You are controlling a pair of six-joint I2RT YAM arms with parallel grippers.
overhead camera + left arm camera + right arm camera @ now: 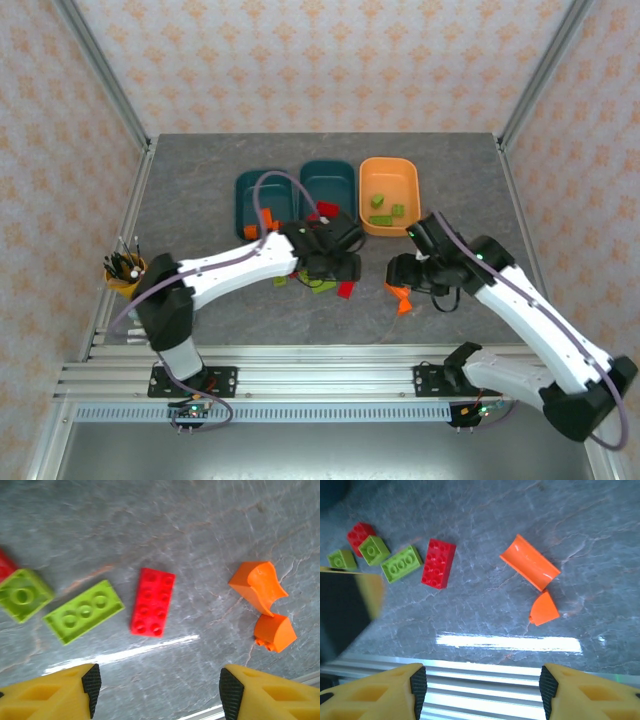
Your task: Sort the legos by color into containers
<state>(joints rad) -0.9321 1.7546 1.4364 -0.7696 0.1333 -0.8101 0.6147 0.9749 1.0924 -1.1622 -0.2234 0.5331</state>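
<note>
**Red brick lies just ahead of the spread left claw**

The left claw [160,692] is seen released. Its yellow fingers are held wide and nothing lies between the black pads [91,682]. The right claw [482,690] is likewise spread and empty.

The step in hand is judged to be the pick of the red brick [153,601]. It lies flat on the table [200,520], studs up, just ahead of the left claw's gap and a little toward the left finger, apart from both pads. Its long axis runs nearly along the claw's reach, tilted slightly.

For a clean pick, the claw is best carried forward and lowered until the pads flank the brick's long sides. The wrist is turned a touch to match the tilt, and the gap is centred so that neither pad strikes first and spins the brick. Care is called for on the left, where the lime rectangular brick [84,611] lies close beside the red one without touching it. The left finger has to be set down in the gap between them. A lime square brick [22,594] sits further left.

Ahead and to the right of the left claw, well apart from the red brick, lie a curved orange piece [258,586] and a rounded orange piece [274,632], close together. The same two pieces are found ahead of the right claw, slightly right of its gap, the rounded one nearer.

Lime bricks already lie in the orange tub [385,180]. The middle teal tub [325,180], with red at its near rim, is judged the red brick's destination.
</note>
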